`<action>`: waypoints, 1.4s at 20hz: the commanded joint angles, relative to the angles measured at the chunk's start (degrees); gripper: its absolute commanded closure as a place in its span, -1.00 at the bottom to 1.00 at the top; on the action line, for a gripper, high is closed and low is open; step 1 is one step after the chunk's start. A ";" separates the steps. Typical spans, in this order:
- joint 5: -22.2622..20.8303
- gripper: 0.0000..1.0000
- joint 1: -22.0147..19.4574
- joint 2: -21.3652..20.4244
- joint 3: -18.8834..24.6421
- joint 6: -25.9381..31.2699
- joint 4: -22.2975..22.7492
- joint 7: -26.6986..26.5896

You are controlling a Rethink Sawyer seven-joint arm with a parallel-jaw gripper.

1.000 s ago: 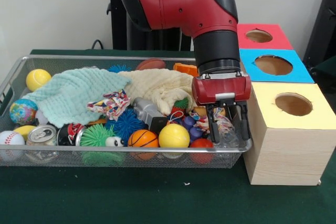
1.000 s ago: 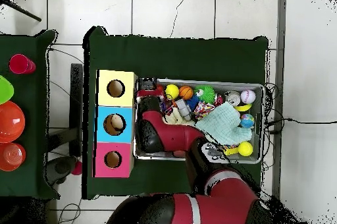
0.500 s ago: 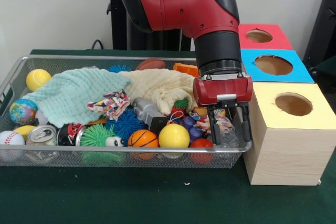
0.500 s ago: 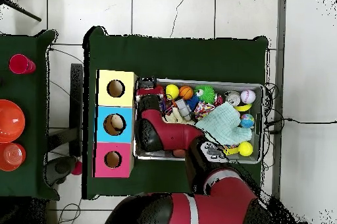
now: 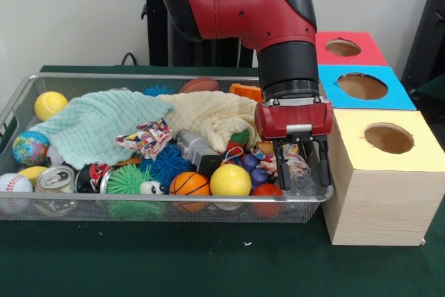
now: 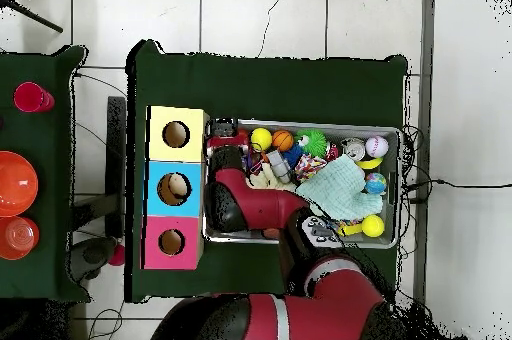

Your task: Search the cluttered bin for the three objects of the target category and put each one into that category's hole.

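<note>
The wire mesh bin [image 5: 139,75] is full of toys and cloths; it also shows in the overhead view [image 6: 300,123]. My gripper [image 5: 301,172] is low in the bin's right front corner, beside the yellow box. It is open, with its fingers [image 5: 279,161] either side of a see-through crumpled plastic bottle [image 5: 304,181] among small toys. Whether the fingers touch the bottle I cannot tell. No other bottle shows. The blue-surround hole [image 5: 361,86] is in the middle box behind the gripper, and in the overhead view [image 6: 174,189]. In the overhead view the gripper's body hides its fingers.
The yellow-surround hole [image 5: 389,138] and the red-surround hole [image 5: 343,47] flank the blue one. A mint cloth [image 5: 97,126] and a cream cloth [image 5: 212,116] cover the bin's middle. A silver can [image 5: 55,179], balls [image 5: 230,180] and a green spiky toy [image 5: 128,180] line the front edge.
The gripper has stayed low in the bin's right front corner, shifting only a hair. The fingers remain apart around the bottle.
</note>
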 commanded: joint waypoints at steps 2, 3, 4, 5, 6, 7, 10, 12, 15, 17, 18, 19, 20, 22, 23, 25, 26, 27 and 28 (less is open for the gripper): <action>-0.72 -1.00 0.60 1.46 -1.27 4.61 -3.91 7.12; -0.62 -1.00 0.77 1.45 -1.52 4.97 -3.92 6.94; -0.61 -1.00 0.81 1.40 -1.69 5.30 -3.79 6.86; -0.63 -1.00 0.99 1.34 -1.92 5.84 -3.83 6.57; -0.69 -1.00 1.02 1.46 -1.96 5.73 -3.93 6.59; -0.78 -1.00 1.04 1.54 -2.01 5.79 -4.00 6.56; -0.80 -1.00 1.55 1.69 -2.60 6.49 -4.52 5.87; -0.70 -1.00 1.82 1.90 -3.02 7.30 -4.86 5.41; -1.01 -1.00 2.05 2.16 -3.43 8.61 -5.26 4.77; -1.25 -1.00 1.94 2.19 -3.46 9.10 -5.27 4.92; -1.40 -1.00 1.92 2.21 -3.47 9.11 -5.35 4.99; -1.54 -1.00 1.90 2.23 -3.48 9.11 -5.43 5.07; -1.66 -1.00 1.88 2.28 -3.51 8.98 -5.52 5.21; -1.73 -1.00 1.79 2.53 -3.46 8.61 -5.64 5.67; -1.74 -1.00 1.74 2.86 -3.44 8.24 -5.77 5.92; -1.76 -1.00 2.04 3.85 -3.82 7.99 -6.48 5.58; -1.87 -1.00 1.93 4.38 -3.70 7.67 -6.66 5.79; -1.86 -1.00 1.96 4.65 -3.66 7.90 -6.78 5.78; -1.74 -1.00 1.89 4.96 -3.50 8.32 -6.86 5.93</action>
